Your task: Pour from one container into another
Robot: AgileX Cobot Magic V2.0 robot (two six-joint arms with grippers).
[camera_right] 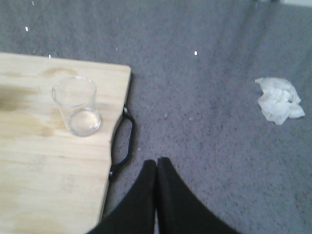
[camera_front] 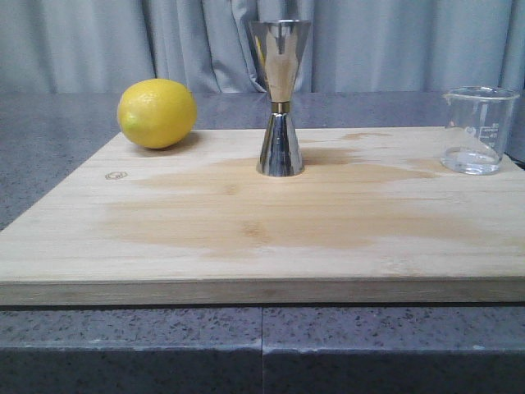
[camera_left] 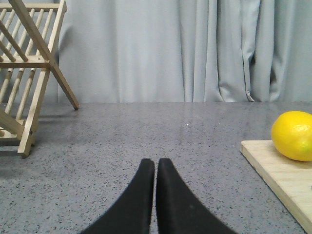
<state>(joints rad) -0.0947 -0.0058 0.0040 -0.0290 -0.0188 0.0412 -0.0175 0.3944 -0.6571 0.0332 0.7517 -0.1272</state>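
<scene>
From here both my grippers, left (camera_left: 155, 165) and right (camera_right: 156, 165), sit pinched together empty, with the glass beaker (camera_right: 76, 106) up-left of the right one and the steel jigger (camera_front: 280, 97) mid-frame in front.

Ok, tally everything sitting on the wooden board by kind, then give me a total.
Lemon: 1
Steel jigger: 1
Glass beaker: 1
Total on the wooden board: 3
</scene>
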